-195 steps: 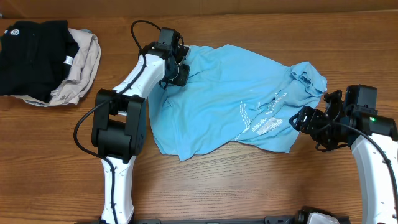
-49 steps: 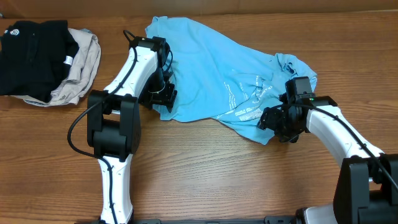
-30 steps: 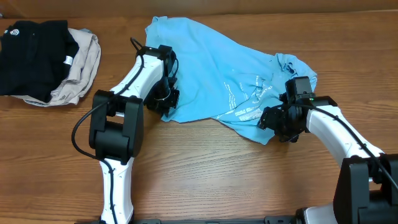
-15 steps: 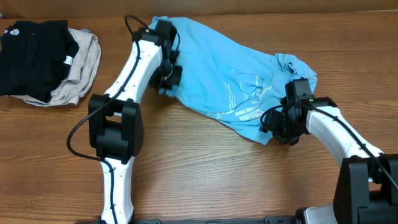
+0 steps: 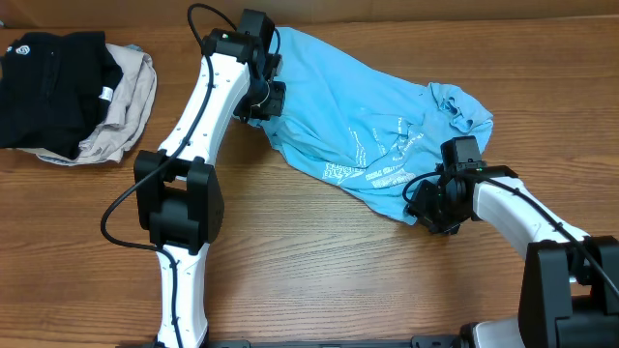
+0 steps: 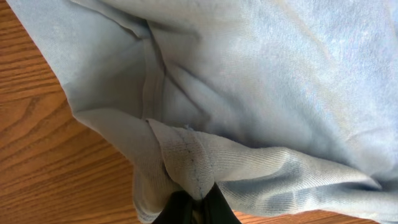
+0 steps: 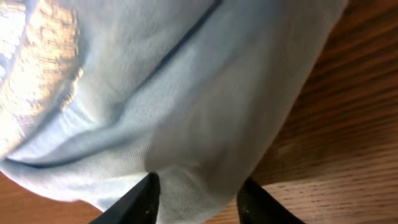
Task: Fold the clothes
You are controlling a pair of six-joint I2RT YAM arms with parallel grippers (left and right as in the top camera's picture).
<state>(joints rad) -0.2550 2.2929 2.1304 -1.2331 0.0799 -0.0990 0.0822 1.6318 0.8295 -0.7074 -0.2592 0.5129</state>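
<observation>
T-shirt (image 5: 358,106), sky-blue, is lying crumpled across the far middle of the table (image 5: 319,280), with its print facing up. Left gripper (image 5: 268,100) is pinching a seamed fold at its left edge, jaws closed tight on the cloth. Right gripper (image 5: 432,205) is sitting at the near right hem, fingers (image 7: 142,198) standing apart with fabric between them; grip unclear. Black garment (image 5: 48,82) is resting on tan garment (image 5: 126,101), far left.

left pincer (image 6: 194,202): clamped on bunched hem | T-shirt (image 6: 267,74): fills frame, creased | table (image 6: 37,168): wood, lower left
</observation>
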